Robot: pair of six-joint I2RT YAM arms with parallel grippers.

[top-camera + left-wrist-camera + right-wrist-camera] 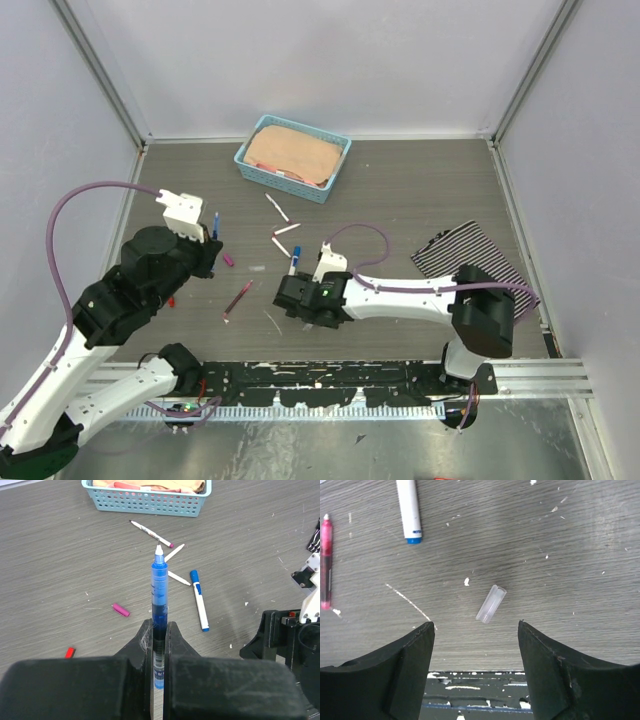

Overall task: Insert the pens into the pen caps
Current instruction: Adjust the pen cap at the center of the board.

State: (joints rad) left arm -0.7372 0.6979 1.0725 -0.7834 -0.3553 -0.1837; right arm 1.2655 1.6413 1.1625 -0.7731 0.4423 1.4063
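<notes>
gripping blue pen (159,580) in left gripper (159,628), jaws pinched tight on the lower barrel, pen standing upright with pale tip on top. same grip in top view, raised over the table's left side. hovering low over table (570,555) with right gripper (476,635), jaws spread wide, holding nothing. lying flat just ahead, between the two fingers and touching neither: small clear tube (491,603). at that view's left edge: red pen (326,565); at top: white pen with blue end (409,510). loose on the table in left wrist view: magenta cap (120,610) and red cap (70,652), apart from each other and from any pen. further out: thin pen with magenta tip (151,533) plus two plain white pens (179,578), near teal basket (150,502) at far edge. striped cloth (470,262) at right side.
</notes>
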